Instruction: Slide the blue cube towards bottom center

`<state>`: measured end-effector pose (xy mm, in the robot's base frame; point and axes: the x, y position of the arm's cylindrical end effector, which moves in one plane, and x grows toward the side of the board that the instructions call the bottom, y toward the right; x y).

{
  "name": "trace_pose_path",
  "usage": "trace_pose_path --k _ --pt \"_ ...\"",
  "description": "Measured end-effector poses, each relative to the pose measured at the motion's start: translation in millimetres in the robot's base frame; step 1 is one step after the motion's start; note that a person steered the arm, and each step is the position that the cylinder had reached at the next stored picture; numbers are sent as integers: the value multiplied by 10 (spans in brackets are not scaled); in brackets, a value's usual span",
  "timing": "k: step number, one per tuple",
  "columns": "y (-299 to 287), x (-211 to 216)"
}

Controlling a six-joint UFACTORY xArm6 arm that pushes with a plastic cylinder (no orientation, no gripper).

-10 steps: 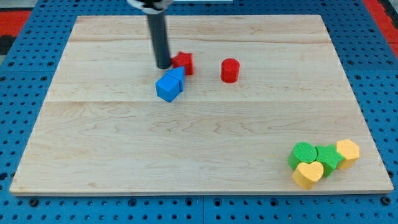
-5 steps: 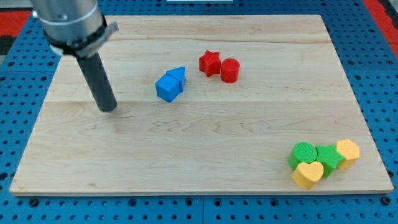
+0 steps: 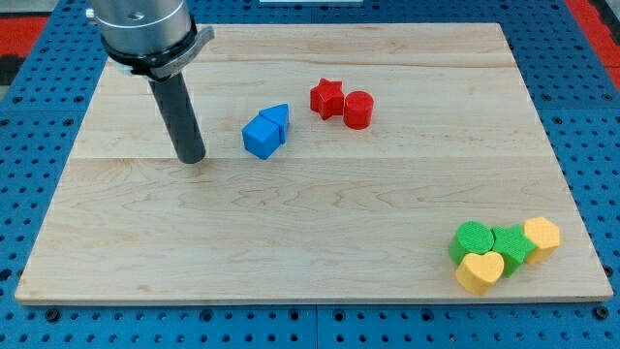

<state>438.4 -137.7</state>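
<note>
The blue cube [image 3: 260, 138] sits on the wooden board [image 3: 310, 213], left of centre in the upper half. A blue triangular block [image 3: 276, 117] touches it at its upper right. My tip [image 3: 192, 159] rests on the board to the left of the blue cube, a short gap away and slightly lower in the view. The dark rod rises from the tip toward the view's top left.
A red star [image 3: 326, 98] and a red cylinder [image 3: 358, 110] touch each other right of the blue blocks. At the bottom right a cluster holds a green cylinder [image 3: 472, 238], a green block [image 3: 511, 243], a yellow heart [image 3: 480, 272] and a yellow hexagon [image 3: 542, 235].
My tip went from just above the blue blocks far to the left, then came back right toward the blue cube. The red star now sits against the red cylinder. The blue blocks have not moved.
</note>
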Motion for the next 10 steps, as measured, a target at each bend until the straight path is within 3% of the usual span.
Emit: trace_pose_path --k 4,6,8,9,10 --pt "974 -495" --pt "1307 -439" --pt "872 154" --pt "561 605" --pt "382 1359"
